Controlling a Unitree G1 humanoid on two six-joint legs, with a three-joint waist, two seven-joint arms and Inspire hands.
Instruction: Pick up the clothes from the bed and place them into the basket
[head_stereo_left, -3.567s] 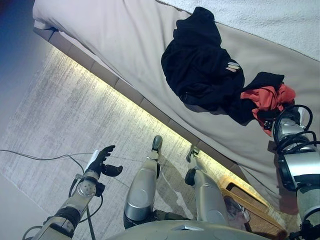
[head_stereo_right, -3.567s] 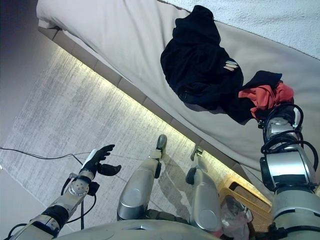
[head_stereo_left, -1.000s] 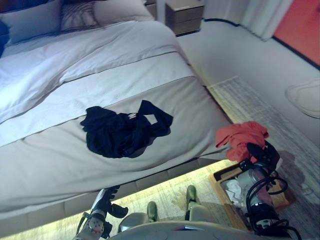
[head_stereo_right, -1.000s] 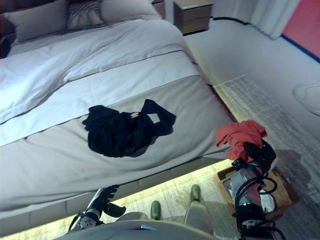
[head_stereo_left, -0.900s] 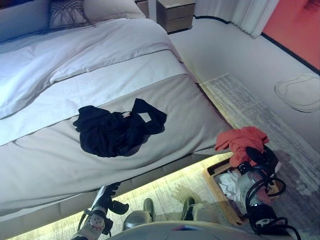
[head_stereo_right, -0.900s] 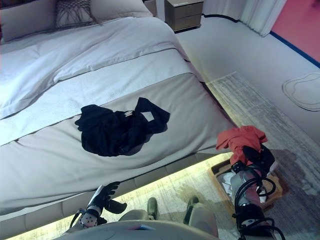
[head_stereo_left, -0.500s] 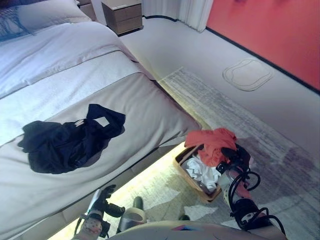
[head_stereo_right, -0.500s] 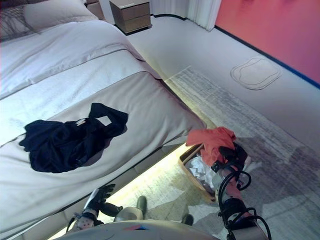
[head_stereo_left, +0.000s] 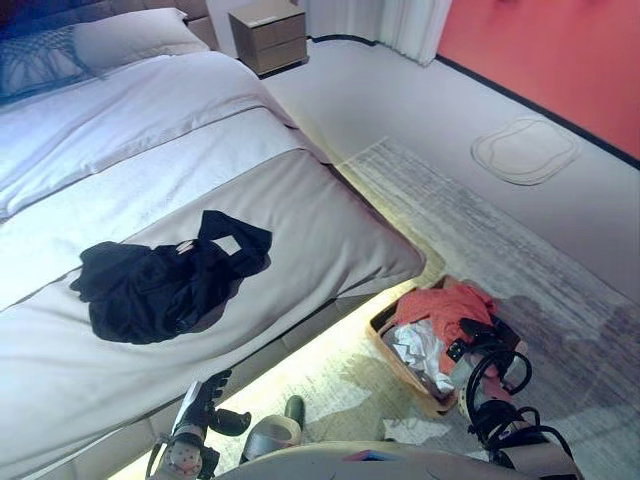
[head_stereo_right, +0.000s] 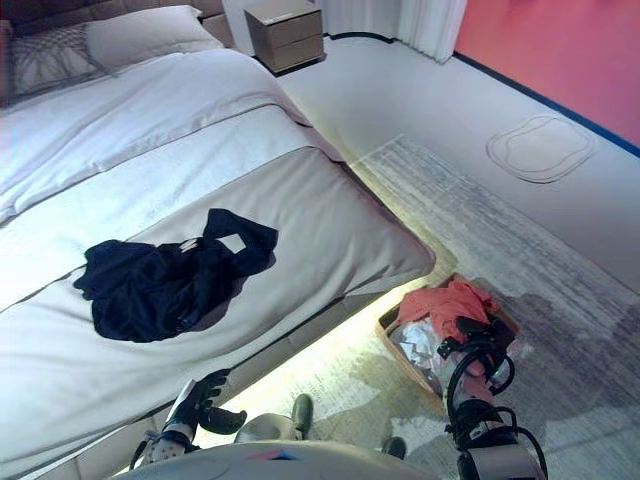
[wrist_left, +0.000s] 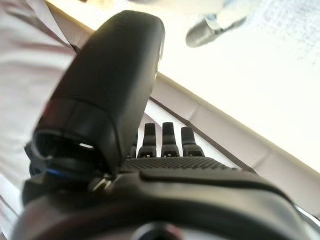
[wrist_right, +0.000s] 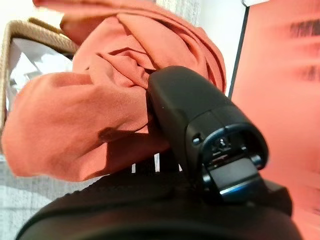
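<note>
A heap of black clothes (head_stereo_left: 168, 286) lies on the grey bed (head_stereo_left: 320, 230), apart from both hands. A red garment (head_stereo_left: 443, 310) hangs into the wicker basket (head_stereo_left: 399, 368) on the floor by the bed's corner, on top of white cloth (head_stereo_left: 414, 346). My right hand (head_stereo_left: 481, 335) is just beside the basket, and in the right wrist view its thumb (wrist_right: 195, 125) presses into the red garment (wrist_right: 85, 115), so the hand is shut on it. My left hand (head_stereo_left: 200, 404) hangs low by the bed's side with straight fingers (wrist_left: 165, 136), holding nothing.
A grey rug (head_stereo_left: 450, 215) covers the floor beside the bed. Patches of light lie on the rug near the basket. A nightstand (head_stereo_left: 265, 30) and pillows (head_stereo_left: 130, 35) are at the bed's head, and a round mat (head_stereo_left: 525, 150) lies further off by the red wall.
The camera has swung round. My right hand lifted the red garment off the bed, carried it past the bed's corner and has lowered it into the basket. The black clothes stayed put.
</note>
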